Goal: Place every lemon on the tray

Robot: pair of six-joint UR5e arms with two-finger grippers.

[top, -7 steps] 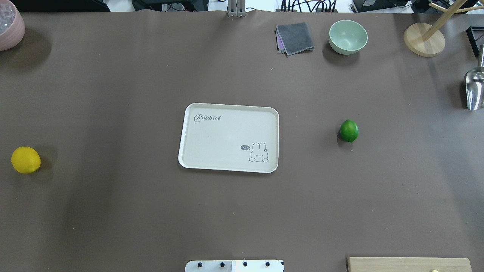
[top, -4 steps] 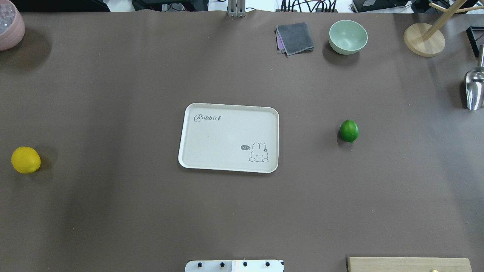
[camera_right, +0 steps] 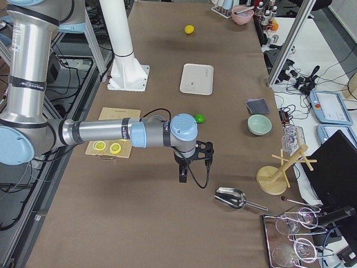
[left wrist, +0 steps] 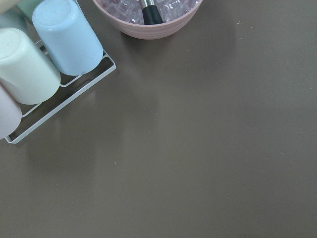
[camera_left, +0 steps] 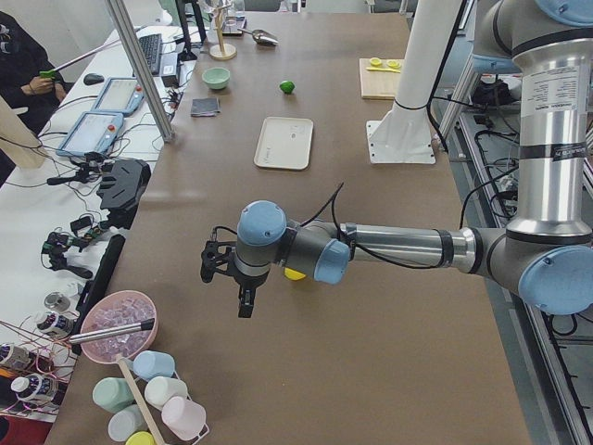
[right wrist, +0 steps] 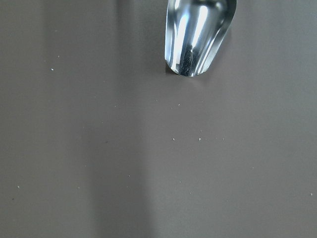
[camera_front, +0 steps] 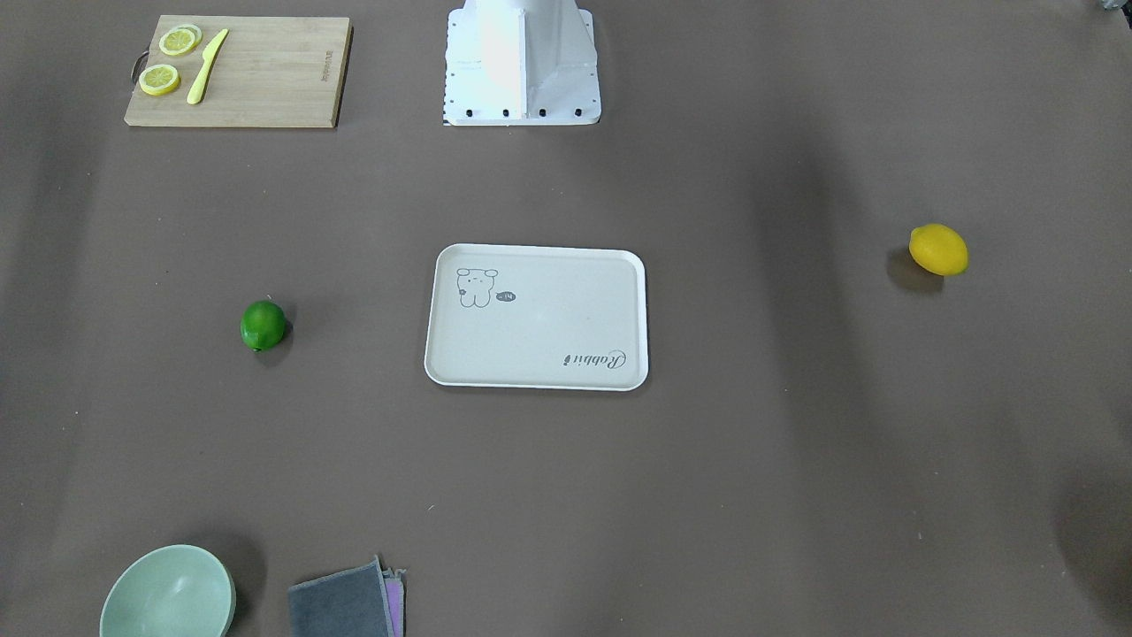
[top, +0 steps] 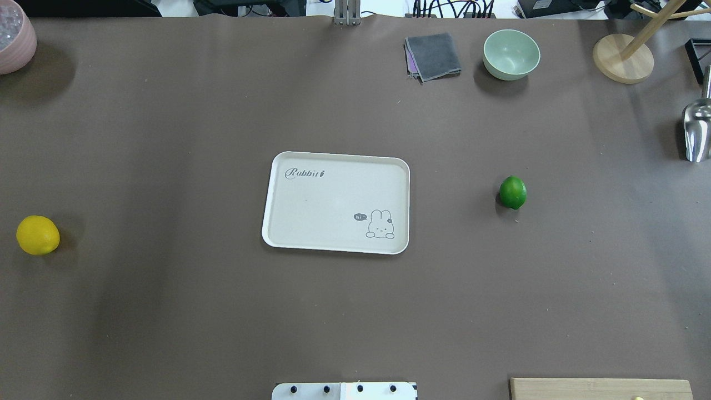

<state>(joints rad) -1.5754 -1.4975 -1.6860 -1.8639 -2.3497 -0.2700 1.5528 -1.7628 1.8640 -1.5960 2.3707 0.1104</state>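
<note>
The cream tray (top: 333,194) with a rabbit drawing lies empty at the table's middle; it also shows in the front view (camera_front: 548,327). The yellow lemon (top: 38,235) sits on the table far to its left. The green lemon (top: 512,192) sits on the table to the tray's right. My left gripper (camera_left: 222,269) shows only in the exterior left view, hovering beyond the yellow lemon (camera_left: 295,274). My right gripper (camera_right: 194,159) shows only in the exterior right view, past the green lemon (camera_right: 199,118). Both are open.
A cutting board (camera_front: 239,71) with lemon slices and a knife lies near the robot base (camera_front: 522,62). A green bowl (top: 511,54), grey cloth (top: 433,55), wooden stand (top: 622,58), metal scoop (top: 697,130) and pink ice bowl (top: 14,39) line the far edge.
</note>
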